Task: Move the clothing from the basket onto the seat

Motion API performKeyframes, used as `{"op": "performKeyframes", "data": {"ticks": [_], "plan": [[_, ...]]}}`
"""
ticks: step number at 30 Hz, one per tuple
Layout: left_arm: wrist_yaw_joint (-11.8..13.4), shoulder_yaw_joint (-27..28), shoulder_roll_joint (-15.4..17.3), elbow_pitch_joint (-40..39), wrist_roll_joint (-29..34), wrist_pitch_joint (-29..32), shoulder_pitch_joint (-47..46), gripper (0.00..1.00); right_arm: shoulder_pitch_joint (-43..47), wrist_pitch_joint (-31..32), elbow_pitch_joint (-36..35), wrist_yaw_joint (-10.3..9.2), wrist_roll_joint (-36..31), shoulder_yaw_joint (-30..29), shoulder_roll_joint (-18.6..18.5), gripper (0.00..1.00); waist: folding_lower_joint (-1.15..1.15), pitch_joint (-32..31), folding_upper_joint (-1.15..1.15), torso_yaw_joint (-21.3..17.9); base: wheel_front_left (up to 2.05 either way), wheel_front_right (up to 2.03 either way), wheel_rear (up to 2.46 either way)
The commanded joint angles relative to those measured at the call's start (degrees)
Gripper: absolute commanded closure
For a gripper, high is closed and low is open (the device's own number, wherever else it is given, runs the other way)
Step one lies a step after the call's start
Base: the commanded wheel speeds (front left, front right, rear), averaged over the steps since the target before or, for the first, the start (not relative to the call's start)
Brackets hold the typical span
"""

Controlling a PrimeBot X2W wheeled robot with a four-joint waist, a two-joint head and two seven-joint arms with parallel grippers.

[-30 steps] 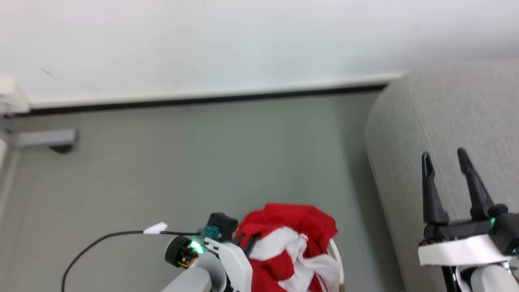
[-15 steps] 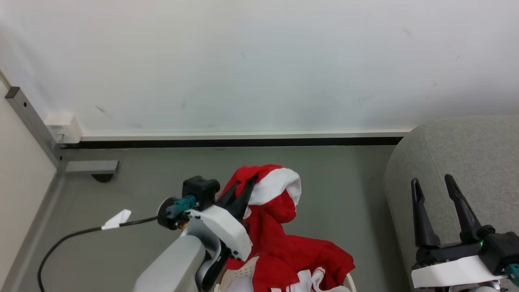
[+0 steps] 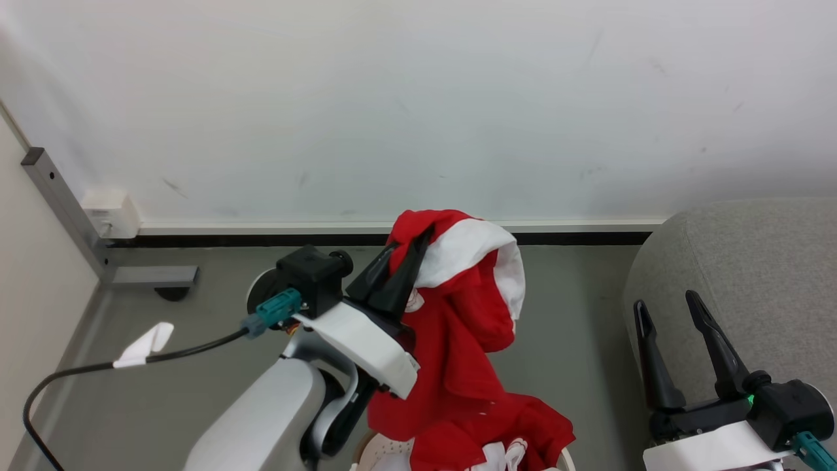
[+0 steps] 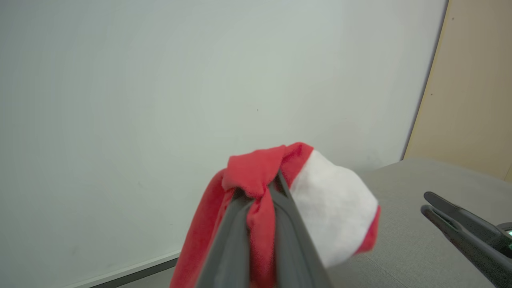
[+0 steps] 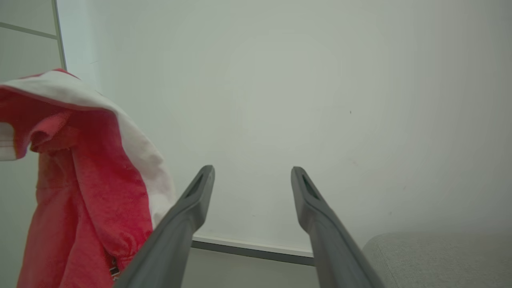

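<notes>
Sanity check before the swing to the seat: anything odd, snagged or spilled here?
Nothing spilled or damaged. One oddity: the left gripper holds the clothing by a bunched edge, so it hangs in a long drape whose lower end reaches the basket, not clear of it. The right gripper is open by the seat.

Red-white clothing (image 3: 471, 353) hangs up from basket (image 3: 386, 451); grey seat (image 3: 739, 261) rightward.
</notes>
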Motion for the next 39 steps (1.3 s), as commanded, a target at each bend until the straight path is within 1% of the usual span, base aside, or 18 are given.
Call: {"op": "performKeyframes", "data": {"ticks": [1,6,10,14,18,21,25,27,30,33,39], "plan": [[0.3,0.1,0.4,-0.9,0.1,0.3,0.9,1.00,0.5,0.0,0.0,-0.12,0.5,0.1,-0.5,0.00,0.01,0.0,0.00,0.1,0.00,0.00,0.00],[1.2,-0.1,1.0,-4.1,-0.1,1.6,1.6,1.00,-0.2,0.0,0.2,-0.12,1.0,1.5,-1.2,0.00,0.01,0.2,0.00,0.4,0.00,0.00,0.00],[1.2,-0.4,1.1,-4.8,-0.4,2.0,1.7,1.00,-1.1,0.0,0.3,-0.12,1.9,4.6,-2.4,0.00,0.01,0.3,0.00,0.9,0.00,0.00,0.00],[0.9,-0.8,1.2,-4.4,-0.6,2.4,1.2,1.00,-2.7,0.0,0.6,-0.12,3.0,10.5,-4.5,0.00,0.01,0.4,0.00,1.6,0.00,0.00,0.00],[0.7,-1.1,0.8,-3.5,-0.7,2.8,0.5,1.00,-5.1,0.0,2.3,-0.12,3.8,17.8,-6.2,0.00,0.01,0.6,0.00,2.4,0.00,0.00,0.00],[0.5,-1.6,0.4,-2.7,-1.0,3.3,0.1,1.00,-7.9,0.0,4.4,-0.12,4.4,22.4,-6.5,0.00,0.01,0.7,0.00,3.2,0.00,0.00,0.00],[-0.1,-2.5,-0.4,-1.5,-1.0,3.4,-0.3,1.00,-12.1,0.0,8.8,-0.12,5.6,28.0,-6.3,0.00,0.01,0.8,0.00,4.6,0.00,0.00,0.00],[-0.4,-3.4,-1.1,-1.1,-1.0,3.5,-0.4,1.00,-13.8,0.0,13.0,-0.12,5.5,30.2,-6.3,0.00,0.01,0.5,0.00,5.5,0.00,0.00,0.00],[-1.0,-4.7,-2.2,-0.6,-1.2,3.9,-0.5,1.00,-16.4,0.0,18.6,-0.12,6.3,32.1,-5.1,0.00,0.01,0.1,0.00,7.2,0.00,0.00,0.00],[-1.6,-5.8,-3.2,-0.2,-1.4,4.3,-0.7,1.00,-17.9,0.0,23.2,-0.12,6.9,32.5,-4.1,0.00,0.01,-0.4,0.00,9.0,0.00,0.00,0.00],[-2.7,-7.7,-5.2,-0.6,-2.4,5.3,-0.9,1.00,-20.2,0.0,30.0,-0.12,7.4,33.1,-2.8,0.00,0.01,-1.4,0.00,12.3,0.00,0.00,0.00]]}}
